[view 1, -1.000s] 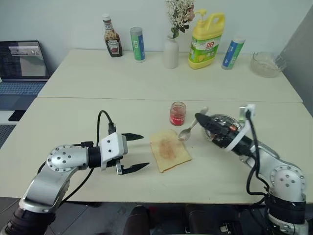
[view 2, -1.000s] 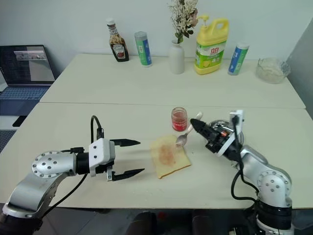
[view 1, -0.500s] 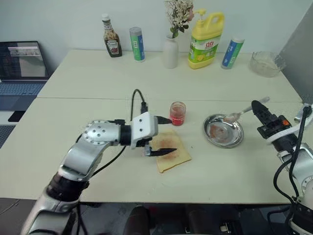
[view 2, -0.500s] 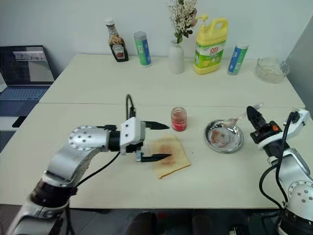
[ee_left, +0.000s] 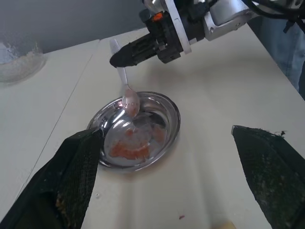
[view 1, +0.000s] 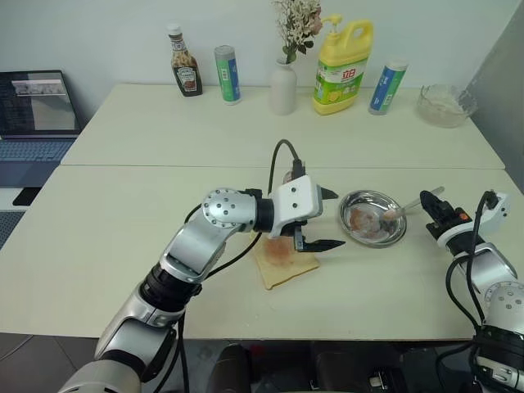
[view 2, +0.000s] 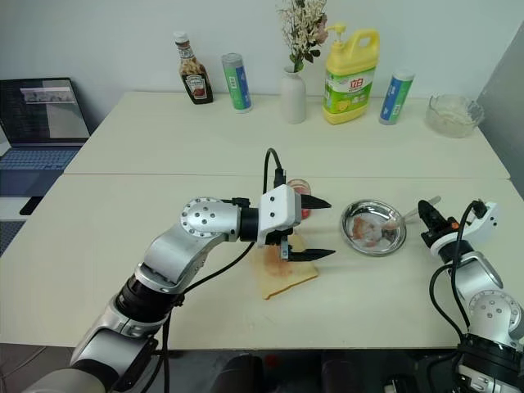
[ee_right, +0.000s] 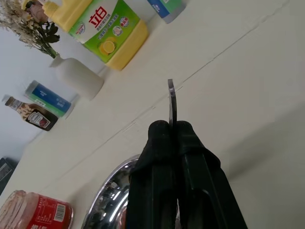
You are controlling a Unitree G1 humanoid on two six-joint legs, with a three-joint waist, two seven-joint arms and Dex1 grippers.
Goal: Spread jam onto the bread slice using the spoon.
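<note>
Right gripper point(view 1: 426, 199) clamped on the spoon point(ee_left: 127, 93), bowl hanging over the steel dish point(view 1: 396, 237) rim. Left gripper point(view 1: 330, 219) spread wide, holding nothing; bread slice point(view 1: 284, 262) just under and behind its lower finger, jam point(view 2: 300, 191) jar behind the upper one

table point(view 1: 123, 213): I see two pale tops pushed together
middle: bread slice point(view 1: 282, 260), jam point(ee_right: 35, 210), steel dish point(view 1: 373, 229)
back edge: bottles, vase point(view 1: 283, 88)

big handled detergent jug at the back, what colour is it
Yellow, with a green label; the detergent jug shows best in the left eye view.
</note>
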